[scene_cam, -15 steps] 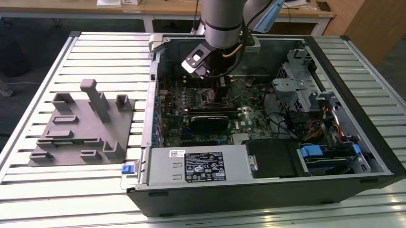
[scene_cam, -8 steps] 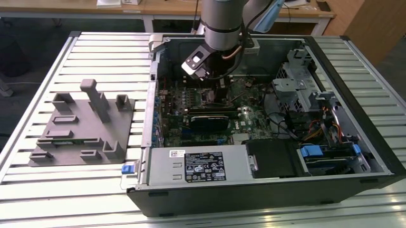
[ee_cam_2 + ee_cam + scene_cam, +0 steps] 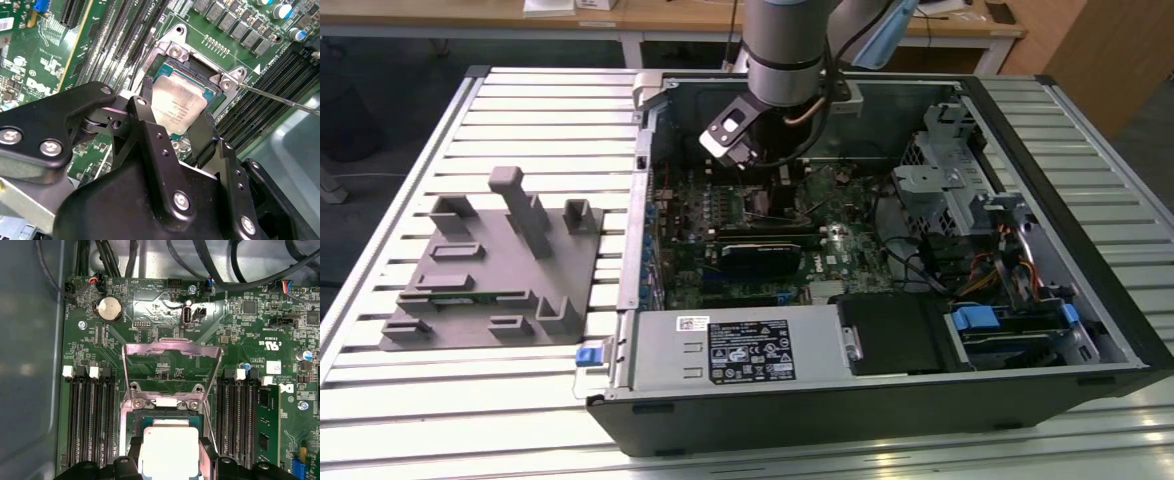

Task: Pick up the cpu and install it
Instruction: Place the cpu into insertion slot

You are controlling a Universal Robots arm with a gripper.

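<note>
I look down on a bench [image 3: 400, 400] made of pale metal slats, ribbed with dark grooves that run across the exterior view. Soft, even light gives the slats a dull sheen. Beyond the bench's far edge stands a long wooden desk [image 3: 680, 15] with a light top and white legs [image 3: 631, 48]. A few pale papers or boxes [image 3: 554, 6] lie on it, too small for me to tell apart. A brown wooden panel [image 3: 1107, 50] stands at the exterior view's upper right. At the upper left I see dark grey-blue floor [image 3: 400, 130], with a dark rounded shape [image 3: 340, 105] at the edge.
</note>
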